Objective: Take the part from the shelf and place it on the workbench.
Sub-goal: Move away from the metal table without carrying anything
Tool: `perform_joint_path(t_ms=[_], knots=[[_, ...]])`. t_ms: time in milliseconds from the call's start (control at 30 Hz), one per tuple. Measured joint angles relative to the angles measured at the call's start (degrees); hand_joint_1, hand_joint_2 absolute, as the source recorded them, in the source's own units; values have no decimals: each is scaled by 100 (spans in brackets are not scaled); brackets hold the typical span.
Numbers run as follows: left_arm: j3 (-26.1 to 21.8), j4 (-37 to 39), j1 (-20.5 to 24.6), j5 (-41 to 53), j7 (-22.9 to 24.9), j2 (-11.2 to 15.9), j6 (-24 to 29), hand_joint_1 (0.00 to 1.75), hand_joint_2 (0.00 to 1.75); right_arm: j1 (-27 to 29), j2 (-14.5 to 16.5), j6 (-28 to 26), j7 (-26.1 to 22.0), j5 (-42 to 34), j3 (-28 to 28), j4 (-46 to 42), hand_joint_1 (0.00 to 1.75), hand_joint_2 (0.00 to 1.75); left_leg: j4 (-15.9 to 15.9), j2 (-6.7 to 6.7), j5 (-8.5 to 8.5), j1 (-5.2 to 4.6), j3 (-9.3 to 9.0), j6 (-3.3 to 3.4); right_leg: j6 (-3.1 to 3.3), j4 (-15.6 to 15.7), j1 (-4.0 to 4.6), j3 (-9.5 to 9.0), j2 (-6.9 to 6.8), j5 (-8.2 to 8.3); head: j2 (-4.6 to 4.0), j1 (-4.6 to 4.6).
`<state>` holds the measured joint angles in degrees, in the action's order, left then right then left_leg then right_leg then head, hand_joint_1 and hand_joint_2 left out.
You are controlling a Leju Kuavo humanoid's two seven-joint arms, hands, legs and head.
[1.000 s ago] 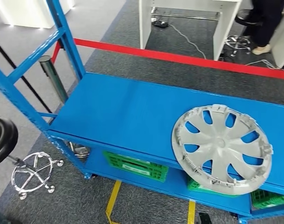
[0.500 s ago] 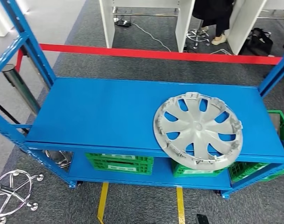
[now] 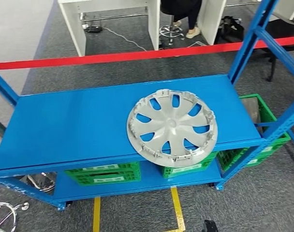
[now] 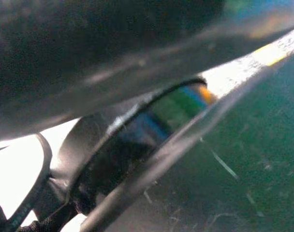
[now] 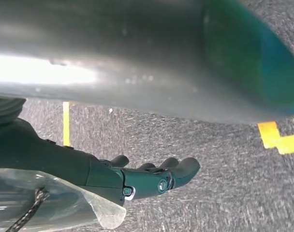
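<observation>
The part, a silver-grey wheel cover [image 3: 171,126], lies flat on the top board of the blue shelf [image 3: 72,121], right of the middle, its near rim hanging over the front edge. My right hand [image 5: 153,176] hangs low over the grey carpet with its dark fingers stretched out and nothing in them. In the left wrist view a dark, blurred shape [image 4: 94,159] may be my left hand; how its fingers lie cannot be made out.
Green crates [image 3: 101,173] [image 3: 253,145] sit on the lower board. A red barrier tape [image 3: 120,57] runs behind the shelf, and beyond it stand white desks [image 3: 112,14] and a person's legs [image 3: 182,14]. Yellow floor lines [image 3: 177,208] mark the carpet in front. A chair base [image 3: 3,217] sits at lower left.
The whole picture has shifted: my view has swung to the right, so the shelf and wheel cover now sit more centred. The wheel cover itself has not moved on the shelf.
</observation>
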<state>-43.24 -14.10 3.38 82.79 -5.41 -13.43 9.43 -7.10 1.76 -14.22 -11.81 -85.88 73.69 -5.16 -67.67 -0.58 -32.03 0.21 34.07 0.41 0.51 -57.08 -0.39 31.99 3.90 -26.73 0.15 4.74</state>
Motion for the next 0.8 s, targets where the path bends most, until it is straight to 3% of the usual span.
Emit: perform_joint_path(t_ms=[67, 100, 133, 200, 233, 300, 333, 367, 400, 433, 467, 533, 567, 633, 700, 800], knots=[[-36, 0, 1, -4, -6, 7, 21, 0, 0, -21, 12, 22, -14, 0, 33, 0, 0, 0, 754, -271, 338, -2, -318, 94, -24, -12, 9, 12, 150, 16, 0, 3], [-59, 0, 2, -8, -8, 8, 22, 0, 0, -32, 18, 28, -18, 0, 45, 0, 0, 0, 966, -371, 399, -5, -401, 118, -48, -16, 2, 38, 215, 30, 0, 4], [-81, 0, 4, -11, -9, 10, 22, 0, 0, -36, 23, 31, -20, 0, 56, 0, 0, 0, 1046, -412, 397, -10, -424, 127, -80, -18, -9, 68, 277, 49, 0, 2], [-104, 0, 11, -17, -10, 5, 17, 0, 0, -20, 22, 28, -20, 0, 82, 4, 0, 0, 1117, -298, 429, -6, -434, 132, -153, -8, -33, 125, 364, 82, 0, -2], [-112, 0, 15, -19, -11, 2, 11, 0, 0, -9, 21, 25, -19, 0, 97, 7, 0, 0, 1159, -229, 456, 5, -445, 149, -184, -49, -28, 166, 275, 49, 0, 2], [-132, 0, 18, -28, -12, -12, 2, 0, 0, -15, 20, 15, -30, 1, 129, 13, 0, 0, 1229, -84, 500, 28, -458, 180, -242, -443, -18, 380, -73, -211, 0, 34], [-145, 0, 12, -32, -12, -15, 4, 0, 44, -28, 20, -2, -48, 3, 146, 13, 0, 44, 1234, -15, 503, 23, -452, 190, -274, -809, -20, 553, -245, -416, 0, 46], [-161, 0, 3, -33, -11, -18, 15, 0, 87, -41, 21, -33, -60, 9, 170, 13, 0, 87, 1232, 56, 503, 20, -442, 193, -306, -1215, -36, 735, -325, -608, 0, 57], [-177, 0, -5, -29, -9, -17, 30, 0, 131, -49, 21, -70, -65, 16, 195, 14, 0, 131, 1230, 117, 502, 18, -435, 194, -333, -1544, -54, 875, -358, -740, 0, 57], [-194, 0, -10, -23, -6, -20, 61, 0, 175, -46, 20, -126, -45, 27, 241, 19, 0, 175, 1226, 167, 502, 19, -430, 190, -362, -1675, -75, 905, -374, -754, 0, 55], [-210, 0, -9, -18, -3, -24, 92, 0, 175, -37, 20, -172, -16, 37, 286, 25, 0, 175, 1222, 199, 501, 23, -428, 184, -386, -1618, -95, 840, -385, -681, 0, 58], [-225, -6, 1, -59, -1, -30, 149, 0, 175, -13, 19, -235, 28, 68, 361, 46, 0, 175, 1187, 234, 483, 42, -428, 144, -419, -880, -131, 377, -416, -332, 0, 58], [-225, -18, 6, -106, -1, -26, 158, 0, 175, -4, 19, -239, 36, 94, 360, 53, 0, 175, 1156, 240, 465, 39, -423, 106, -415, -493, -127, 150, -431, -243, 0, 61], [-201, -52, 12, -262, 1, -5, 162, 0, 87, 31, 19, -225, 55, 221, 296, 61, 0, 87, 1088, 244, 426, 25, -402, 33, -346, -40, -121, -130, -442, -190, 0, 54], [-134, -81, 4, -493, 13, 32, 142, 0, 0, 98, 21, -175, 92, 450, 169, 60, 0, 0, 1058, 240, 425, 10, -383, 76, -280, -14, -118, -161, -434, -204, 0, 44], [7, -102, -30, -886, 35, 93, 97, 0, 0, 200, 23, -83, 149, 856, -79, 48, 0, 0, 1077, 236, 460, 7, -384, 215, -260, -15, -102, -156, -428, -201, 0, 38]])
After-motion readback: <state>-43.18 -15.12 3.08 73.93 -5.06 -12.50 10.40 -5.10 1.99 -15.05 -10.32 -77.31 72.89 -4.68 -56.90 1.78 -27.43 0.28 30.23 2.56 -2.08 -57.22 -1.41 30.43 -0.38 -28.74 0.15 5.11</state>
